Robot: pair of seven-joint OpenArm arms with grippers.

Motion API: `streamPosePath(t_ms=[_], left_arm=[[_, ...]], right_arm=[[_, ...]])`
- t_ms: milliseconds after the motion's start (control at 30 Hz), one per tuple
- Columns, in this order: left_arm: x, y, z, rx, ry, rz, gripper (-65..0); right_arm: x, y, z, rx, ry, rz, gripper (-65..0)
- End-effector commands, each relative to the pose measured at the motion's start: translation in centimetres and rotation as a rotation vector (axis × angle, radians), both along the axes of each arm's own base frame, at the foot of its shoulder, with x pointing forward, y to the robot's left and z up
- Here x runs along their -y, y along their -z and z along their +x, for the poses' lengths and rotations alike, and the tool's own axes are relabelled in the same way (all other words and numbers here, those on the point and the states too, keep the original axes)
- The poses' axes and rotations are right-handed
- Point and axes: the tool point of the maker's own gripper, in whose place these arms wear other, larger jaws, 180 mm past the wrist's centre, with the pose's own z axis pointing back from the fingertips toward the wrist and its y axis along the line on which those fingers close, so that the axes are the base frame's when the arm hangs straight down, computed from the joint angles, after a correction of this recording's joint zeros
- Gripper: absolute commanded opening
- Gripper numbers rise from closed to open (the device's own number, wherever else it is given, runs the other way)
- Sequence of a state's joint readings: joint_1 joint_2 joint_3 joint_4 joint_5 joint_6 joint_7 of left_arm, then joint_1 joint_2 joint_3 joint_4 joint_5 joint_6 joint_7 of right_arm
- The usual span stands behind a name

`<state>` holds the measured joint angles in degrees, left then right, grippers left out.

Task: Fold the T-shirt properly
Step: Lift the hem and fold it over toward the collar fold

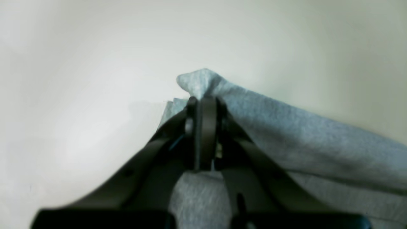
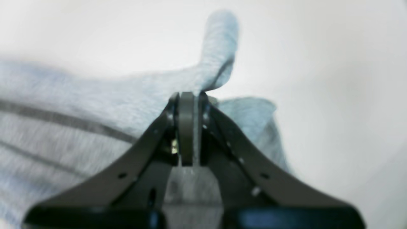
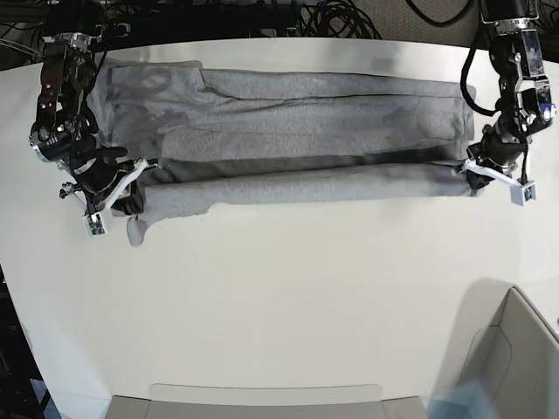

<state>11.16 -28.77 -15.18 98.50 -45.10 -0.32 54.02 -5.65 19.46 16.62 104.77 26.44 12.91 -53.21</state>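
Grey heathered cloth of the T-shirt (image 3: 297,140) is spread across the far half of the white table (image 3: 288,297) in the base view, stretched long from one side to the other, with its near edge rolled over into a thick fold. At each end of this fold the cloth is gripped by one arm.

The left gripper (image 1: 203,105) is seen with its jaws pressed together, and a corner of the T-shirt (image 1: 286,133) is pinched between them; a small peak of fabric stands up just beyond the fingertips. The right gripper (image 2: 187,98) is closed in the same manner on the T-shirt (image 2: 95,105), and a narrow tongue of cloth rises above its tips.

In the base view the left gripper (image 3: 479,170) is placed at the right end of the fold and the right gripper (image 3: 122,179) at the left end, where a short flap of fabric hangs toward the near side. Only this view shows the whole garment and both arms together.

Dark stripes across the cloth are shown by all three views, much blurred in the right wrist view. How the fabric is caught between the closed jaws is shown clearly only in the wrist views
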Motion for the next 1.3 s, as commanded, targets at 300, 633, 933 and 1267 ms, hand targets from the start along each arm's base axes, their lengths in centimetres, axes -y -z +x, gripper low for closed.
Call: streamPosePath(t_ms=[300, 633, 933, 1267], left_arm=[[0.3, -0.6, -1.8, -0.016, 0.037, 0.033, -65.0], [0.4, -1.1, -3.5, -0.026, 0.049, 0.053, -65.0], [-1.0, -0.5, -5.7, -0.069, 0.014, 0.070, -65.0], [-0.7, 0.6, -7.4, -0.117, 0.016, 0.062, -65.0]], right_arm=[[1.2, -2.8, -2.8, 0.069, 0.030, 0.060, -65.0], [4.0, -3.3, -5.4, -0.018, 0.087, -0.033, -65.0], [4.4, -1.4, -7.7, -0.098, 0.098, -0.039, -65.0], [2.3, 0.4, -10.8, -0.185, 0.062, 0.075, -65.0]])
